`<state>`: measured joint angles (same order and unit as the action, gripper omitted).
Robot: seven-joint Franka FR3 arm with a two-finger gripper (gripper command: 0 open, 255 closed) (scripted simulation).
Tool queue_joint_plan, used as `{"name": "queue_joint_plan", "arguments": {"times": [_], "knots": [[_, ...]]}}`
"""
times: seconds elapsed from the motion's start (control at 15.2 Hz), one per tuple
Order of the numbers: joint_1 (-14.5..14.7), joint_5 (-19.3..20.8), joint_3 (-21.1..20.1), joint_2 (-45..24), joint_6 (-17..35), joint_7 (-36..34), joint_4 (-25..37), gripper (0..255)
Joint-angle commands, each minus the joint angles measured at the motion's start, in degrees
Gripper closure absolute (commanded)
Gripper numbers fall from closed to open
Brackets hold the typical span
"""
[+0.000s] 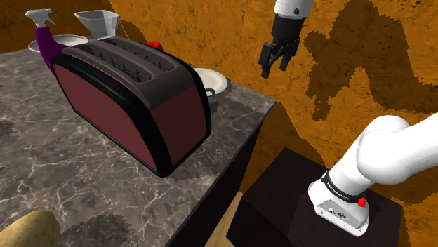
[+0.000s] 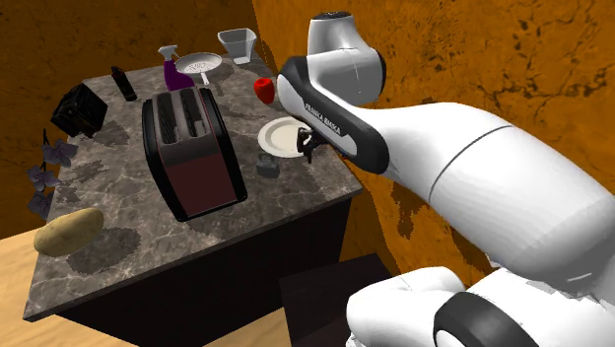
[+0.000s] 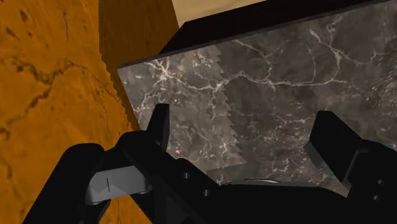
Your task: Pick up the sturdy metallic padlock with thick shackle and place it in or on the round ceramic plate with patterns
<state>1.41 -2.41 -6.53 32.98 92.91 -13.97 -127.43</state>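
Shoulder view: hovering high by the tabletop (image 1: 42, 140) corner, jaws spread and empty, likely for clearance over the toaster (image 1: 133, 105). Grey padlock (image 2: 268, 166) ungrasped, just beside the plate (image 2: 278, 136).

- Bright, even light falls on the marble counter (image 1: 42, 133); the toaster (image 1: 133, 105) carries a soft sheen along its top.
- On the orange wall (image 1: 210, 28), a large dark shadow (image 1: 351, 63) lies just beside the gripper (image 1: 274, 70), its edges blotchy and stepped.
- In the wrist view, a saw-toothed shadow line between the fingers (image 3: 159, 124) splits the stone into paler and darker bands.
- The black fingers catch little light.
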Motion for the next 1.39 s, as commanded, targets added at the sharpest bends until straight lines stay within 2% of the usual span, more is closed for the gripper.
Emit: {"name": "queue_joint_plan", "arguments": {"times": [0.0, 0.46, 0.92, 1.32], "knots": [[0.3, -0.9, -1.6, -4.1, 1.7, -2.3, 2.2, 0], [1.4, -2.0, -6.5, -17.5, 6.2, -9.9, 10.9, 0], [3.0, -0.3, -10.3, -32.3, 8.3, -17.6, 23.2, 0], [3.2, -0.2, -10.4, -32.8, 12.1, -17.8, 19.9, 0]]}}
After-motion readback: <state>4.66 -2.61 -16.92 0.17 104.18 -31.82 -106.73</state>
